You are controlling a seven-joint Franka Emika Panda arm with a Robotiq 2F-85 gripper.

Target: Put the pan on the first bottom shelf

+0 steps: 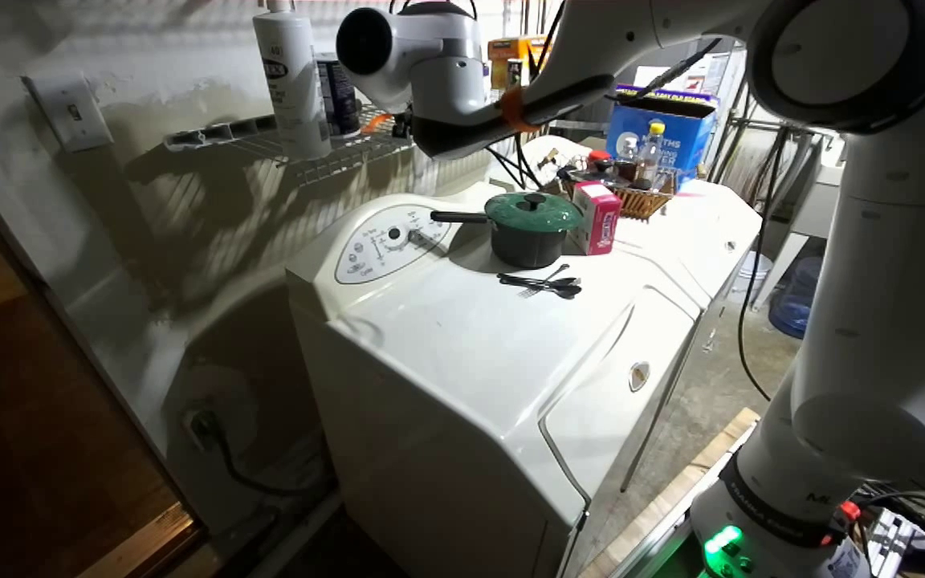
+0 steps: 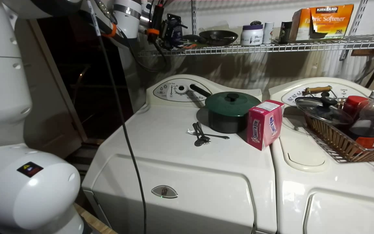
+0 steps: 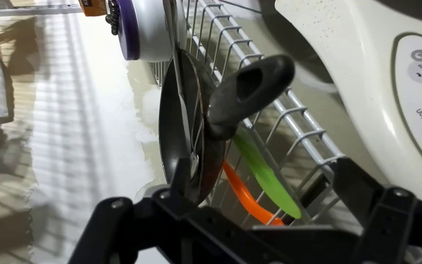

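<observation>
The black pan (image 2: 218, 37) sits on the white wire shelf (image 2: 271, 48), with its handle toward my gripper (image 2: 173, 31). In the wrist view the pan (image 3: 174, 135) appears turned sideways, with slim metal utensils in its bowl. The wire shelf (image 3: 297, 123) runs diagonally there. My gripper (image 3: 266, 176) is open, its fingers wide apart. The pan's handle lies beyond the fingertips, and nothing is held. In an exterior view the shelf (image 1: 342, 163) shows, but the arm hides the pan and most of the gripper.
A green spatula-like utensil (image 3: 269, 172) and an orange one (image 3: 245, 198) lie on the shelf. A purple-lidded jar (image 2: 252, 35) stands beside the pan. A white bottle (image 1: 292, 88) and dark can (image 1: 340, 96) stand at the shelf's end. Below are a green-lidded pot (image 2: 229, 112) and pink box (image 2: 265, 125).
</observation>
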